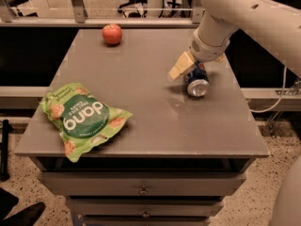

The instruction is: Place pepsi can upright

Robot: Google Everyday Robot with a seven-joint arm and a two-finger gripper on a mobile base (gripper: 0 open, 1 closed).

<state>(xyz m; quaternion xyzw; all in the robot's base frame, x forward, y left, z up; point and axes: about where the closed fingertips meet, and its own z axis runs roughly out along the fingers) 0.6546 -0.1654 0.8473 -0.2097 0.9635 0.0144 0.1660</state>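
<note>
The pepsi can (197, 82) is blue with a silver end. It is tilted, its silver end facing the camera, at the right middle of the grey table (141, 121). My gripper (197, 68) comes down from the upper right and is open over the can's blue body. One tan finger (180, 66) shows on the can's left side; the other is mostly hidden behind the wrist. The can is lying on the tabletop, with a faint shadow under it.
A green snack bag (83, 118) lies at the front left of the table. A red apple (112, 34) sits at the back left. The table's right edge is close to the can. Drawers are below the front edge, and a railing runs behind the table.
</note>
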